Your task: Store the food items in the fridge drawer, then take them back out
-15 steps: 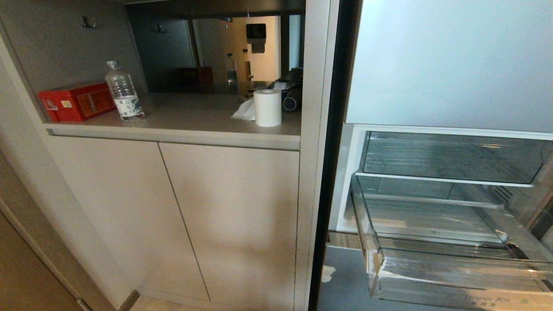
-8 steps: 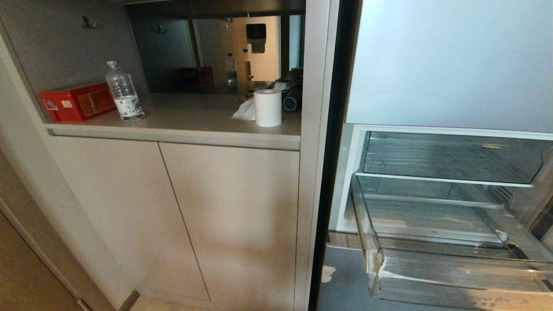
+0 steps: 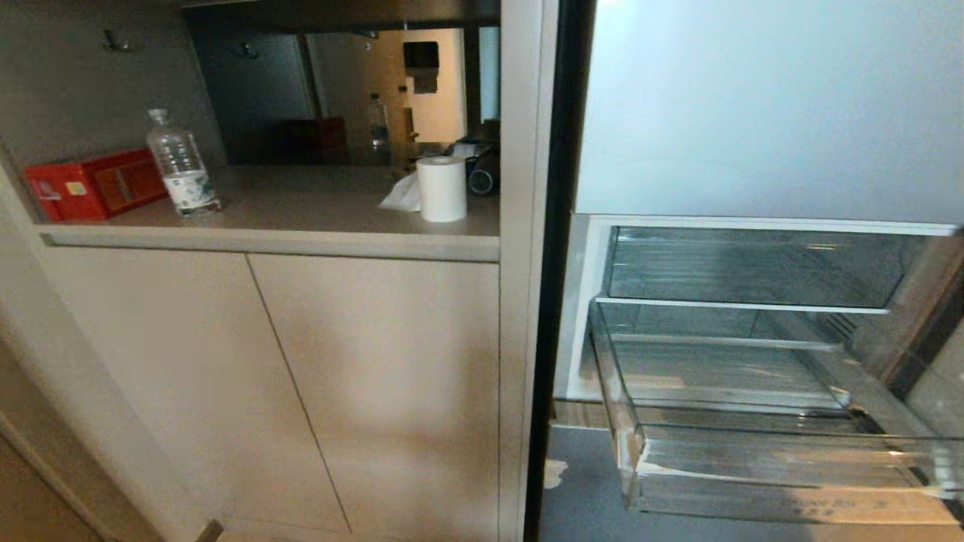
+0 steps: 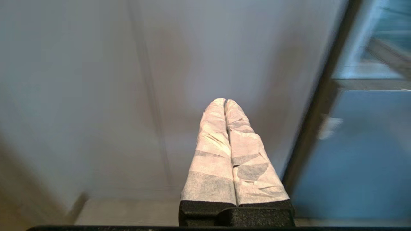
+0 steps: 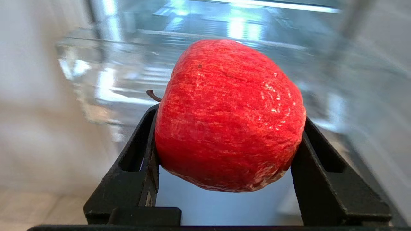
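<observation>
The right claw (image 5: 229, 150) was clamped on the red apple (image 5: 229, 115), held in front of the pulled-out fridge drawer (image 3: 753, 444), left claw (image 4: 224, 104) closed and idle; the glossy fruit risked slipping or striking the drawer's front wall.

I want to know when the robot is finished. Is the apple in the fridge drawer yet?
Not yet. The fridge drawer is pulled open with nothing in it. The right gripper holds the red apple in front of the fridge. The left gripper is shut, holding nothing. The red box is on the shelf beside the bottle.
</observation>
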You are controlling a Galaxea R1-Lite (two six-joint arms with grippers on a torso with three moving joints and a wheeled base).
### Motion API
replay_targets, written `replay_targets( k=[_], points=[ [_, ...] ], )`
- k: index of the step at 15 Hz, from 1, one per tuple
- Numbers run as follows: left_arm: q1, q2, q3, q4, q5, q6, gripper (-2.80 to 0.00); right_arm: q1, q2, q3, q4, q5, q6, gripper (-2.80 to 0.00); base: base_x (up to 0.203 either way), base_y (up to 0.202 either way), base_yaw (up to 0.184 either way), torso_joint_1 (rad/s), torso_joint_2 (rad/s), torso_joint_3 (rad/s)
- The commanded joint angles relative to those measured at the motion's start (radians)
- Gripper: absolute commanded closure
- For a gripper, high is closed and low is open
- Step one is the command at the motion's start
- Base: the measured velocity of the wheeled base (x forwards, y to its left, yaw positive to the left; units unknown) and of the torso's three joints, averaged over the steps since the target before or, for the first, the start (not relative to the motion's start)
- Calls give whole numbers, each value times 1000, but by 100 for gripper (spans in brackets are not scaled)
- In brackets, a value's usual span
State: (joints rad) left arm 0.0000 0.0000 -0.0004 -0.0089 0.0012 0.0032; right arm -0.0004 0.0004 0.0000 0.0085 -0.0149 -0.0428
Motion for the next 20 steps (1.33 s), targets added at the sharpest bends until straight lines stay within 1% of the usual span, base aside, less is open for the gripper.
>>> replay_targets(
  k=[1,7,20],
  points=[
    [0,2,2,0,0,0,0,0,1,0,1,0,0,0,1,5,-174,2,-2,2],
    [0,0,2,0,0,0,0,0,1,0,-1,-4,20,0,0,7,-174,4,3,3],
    [0,2,2,0,0,0,0,0,1,0,-4,1,18,0,0,8,-173,4,2,2]
  ],
)
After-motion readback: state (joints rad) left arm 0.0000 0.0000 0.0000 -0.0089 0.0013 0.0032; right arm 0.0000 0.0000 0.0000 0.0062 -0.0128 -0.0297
